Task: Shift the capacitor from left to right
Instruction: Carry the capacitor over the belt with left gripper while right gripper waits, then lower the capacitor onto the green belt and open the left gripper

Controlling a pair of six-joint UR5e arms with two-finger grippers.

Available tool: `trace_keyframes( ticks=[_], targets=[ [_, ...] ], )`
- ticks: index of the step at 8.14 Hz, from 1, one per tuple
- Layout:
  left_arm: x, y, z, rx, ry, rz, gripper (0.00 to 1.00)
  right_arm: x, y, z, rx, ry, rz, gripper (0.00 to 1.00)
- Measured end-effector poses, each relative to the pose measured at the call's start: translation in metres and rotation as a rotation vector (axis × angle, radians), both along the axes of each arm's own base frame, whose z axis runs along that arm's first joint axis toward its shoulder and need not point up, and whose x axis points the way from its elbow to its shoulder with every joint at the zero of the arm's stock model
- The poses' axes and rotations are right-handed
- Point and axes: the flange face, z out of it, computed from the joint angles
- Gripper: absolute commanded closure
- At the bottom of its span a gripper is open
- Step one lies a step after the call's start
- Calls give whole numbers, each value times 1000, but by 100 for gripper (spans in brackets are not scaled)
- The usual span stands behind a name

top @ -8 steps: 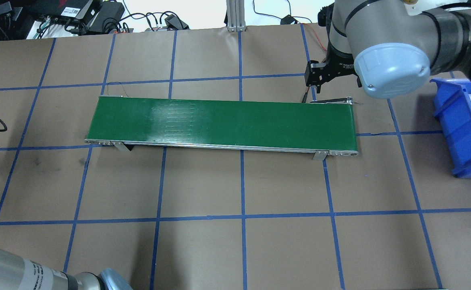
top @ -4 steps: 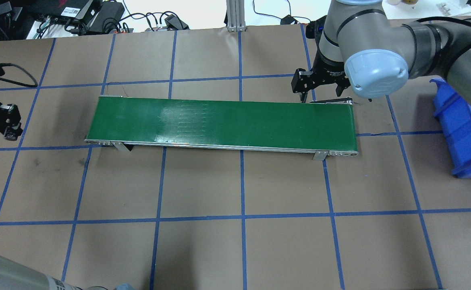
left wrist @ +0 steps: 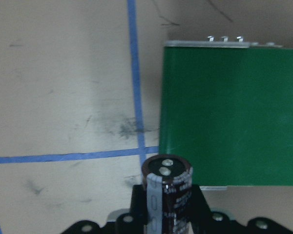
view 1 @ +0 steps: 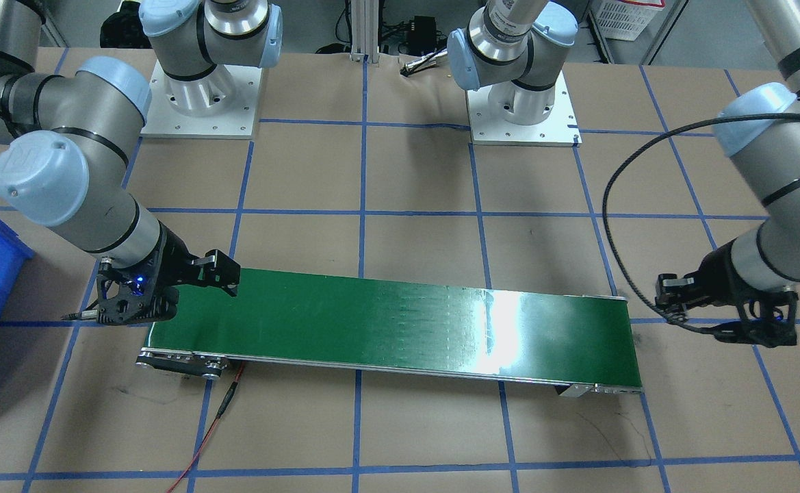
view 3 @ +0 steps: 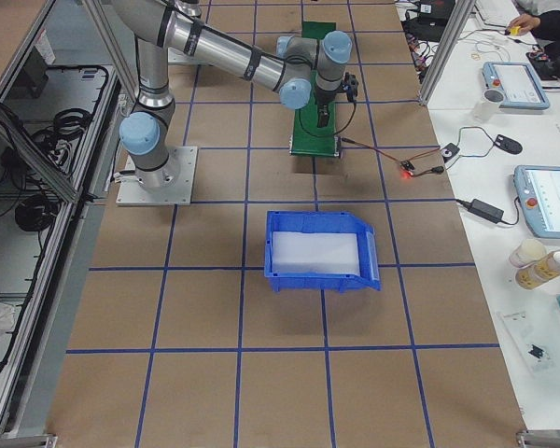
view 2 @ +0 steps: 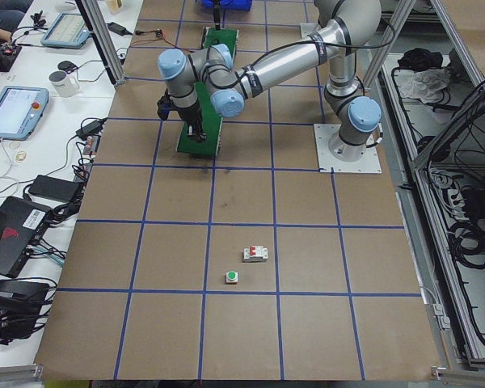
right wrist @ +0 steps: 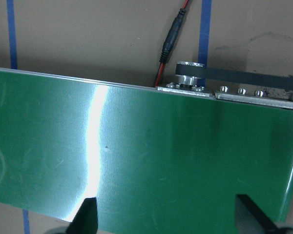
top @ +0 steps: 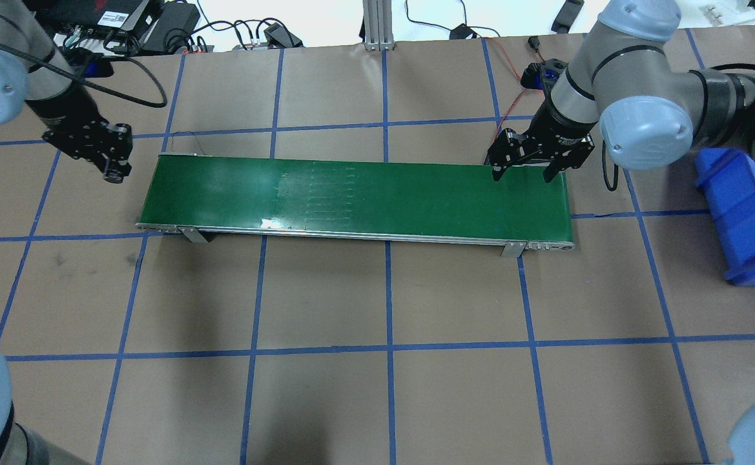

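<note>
Now holding the capacitor [left wrist: 167,190] clamped in the left gripper [top: 115,171] just off the green belt's [top: 364,194] left end, right gripper [top: 522,175] spread wide and empty over the far end, set-down and transfer yet to do.

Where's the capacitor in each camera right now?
Left wrist: capacitor bottom centre, gripped.
Overhead: too small to see; left gripper is upper left.
Front-facing: too small to see, inside that gripper at the right.
Exterior left: cannot make out.
Exterior right: cannot make out.
Right wrist: not in it.
Shared landmark: green conveyor.
</note>
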Motion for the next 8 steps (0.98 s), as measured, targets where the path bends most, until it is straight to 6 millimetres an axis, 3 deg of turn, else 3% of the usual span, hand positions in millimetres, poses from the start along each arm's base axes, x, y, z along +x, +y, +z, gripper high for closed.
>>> trace_keyframes(
  ticks=[1,2,5,8],
  targets=[
    [-37,-5,-1,-10,-4,-24,100,-7,-2,-15,17,-4,18,0],
    [-59,-11,-1,-54,-15,-44,100,-13,-4,-26,31,-3,31,0],
    [-71,-25,-21,-91,-14,-59,100,-17,-8,-40,51,-6,38,0],
    [-78,-26,-42,-67,49,-7,100,-17,-9,-43,54,-14,38,0]
  ],
)
